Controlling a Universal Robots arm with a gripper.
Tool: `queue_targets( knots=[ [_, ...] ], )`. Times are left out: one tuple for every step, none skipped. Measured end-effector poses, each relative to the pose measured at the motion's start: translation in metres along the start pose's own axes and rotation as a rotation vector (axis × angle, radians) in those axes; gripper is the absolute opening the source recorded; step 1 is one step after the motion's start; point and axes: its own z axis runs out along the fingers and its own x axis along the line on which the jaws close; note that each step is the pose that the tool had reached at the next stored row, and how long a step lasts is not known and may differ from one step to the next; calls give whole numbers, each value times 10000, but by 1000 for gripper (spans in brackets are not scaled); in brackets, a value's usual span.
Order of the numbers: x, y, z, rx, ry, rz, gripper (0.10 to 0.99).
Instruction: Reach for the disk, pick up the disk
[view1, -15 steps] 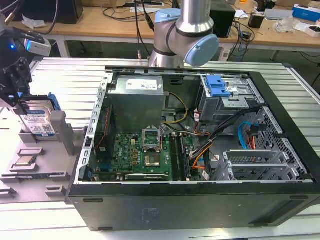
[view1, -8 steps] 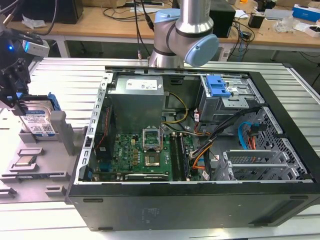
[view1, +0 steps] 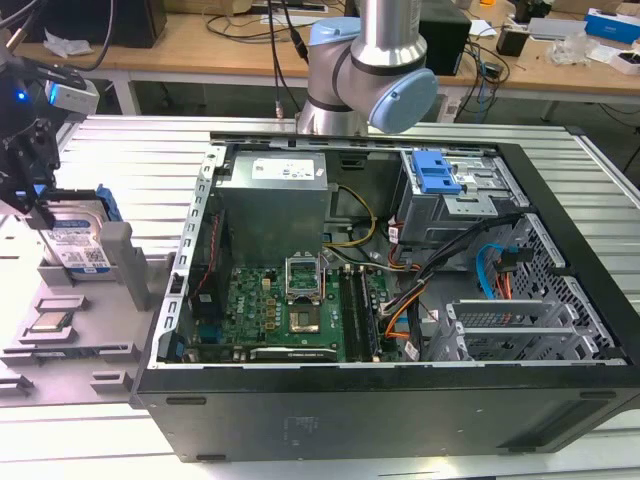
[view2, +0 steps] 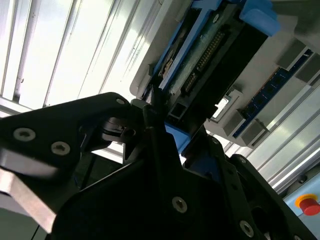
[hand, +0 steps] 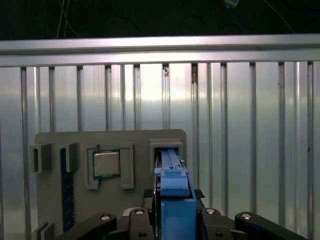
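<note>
Black jaws with round screw heads sit closest to the lens in both wrist views. They are pressed onto the disk (hand: 175, 205), one against each flat side, with its blue bracket (hand: 172, 159) edge-on between them. In the second wrist view the disk's dark underside and a row of connector pins (view2: 205, 55) run away from the jaws.

The disk stands upright on its edge in a slot of a grey holder (hand: 115, 137), which lies on the ribbed metal bench (hand: 250, 125). Beside the slot, in a square recess of the same holder, lies a small silver processor chip (hand: 106, 164). Past that, a narrow blue board (hand: 66, 187) stands on edge.

In the exterior view all of this is at the left of the frame. The jaws come down from the upper left corner over the disk, whose white-and-blue label faces the camera. The chip lies at the lower left, nearer the camera than the disk.

An open black computer case (view1: 400, 410) takes the middle and right of the frame, lying on its side just beside the holder. Inside it a green motherboard (view1: 265, 310) lies flat at the lower left. A silver power supply (view1: 275, 190) stands above it, and a blue drive-bay latch (view1: 437, 172) sits toward the upper right. Orange and black cables (view1: 400, 300) cross the middle of the case. The arm (view1: 370, 80), silver with pale blue joint caps, rises behind the case at the top centre of the frame
</note>
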Motion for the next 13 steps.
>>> queue_targets(
  knots=[
    [0,0,0,0,0,0,365],
    [0,0,0,0,1,1,365],
    [0,0,0,1,0,0,365],
    [0,0,0,1,0,1,365],
    [0,0,0,1,0,0,365],
    [0,0,0,2,0,0,365],
    [0,0,0,2,0,0,365],
    [0,0,0,2,0,0,365],
    [0,0,0,3,0,0,365],
    [0,0,0,3,0,0,365],
    [0,0,0,3,-1,0,365],
    [0,0,-1,5,0,0,365],
    [1,1,-6,4,0,0,365]
  ],
)
